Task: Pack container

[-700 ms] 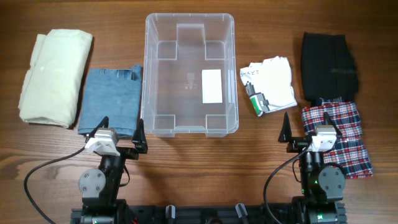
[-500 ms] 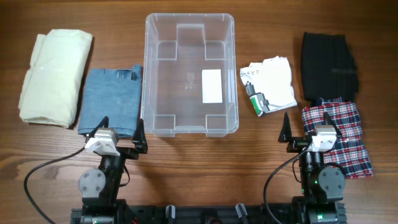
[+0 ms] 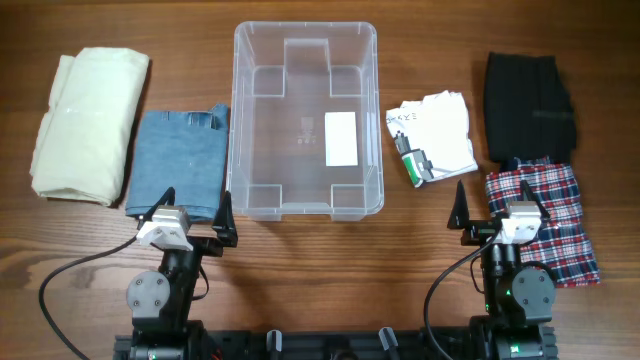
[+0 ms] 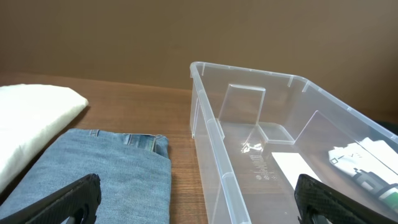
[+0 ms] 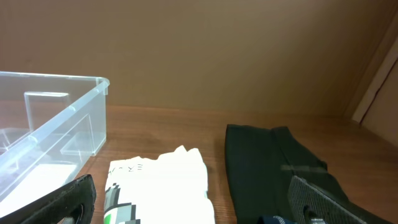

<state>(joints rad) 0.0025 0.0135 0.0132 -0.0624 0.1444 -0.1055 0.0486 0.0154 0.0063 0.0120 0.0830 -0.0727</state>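
The left claw (image 3: pixel 196 212) and right claw (image 3: pixel 497 212) are being held wide open and empty, with the bin (image 3: pixel 300 120) standing mid-desk, and the jeans (image 3: pixel 175 165) risk being unfolded if pinched by one layer.

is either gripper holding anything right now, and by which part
Nothing is held. The left gripper and right gripper both stand open and empty, apart from the large rectangular clear plastic storage bin.
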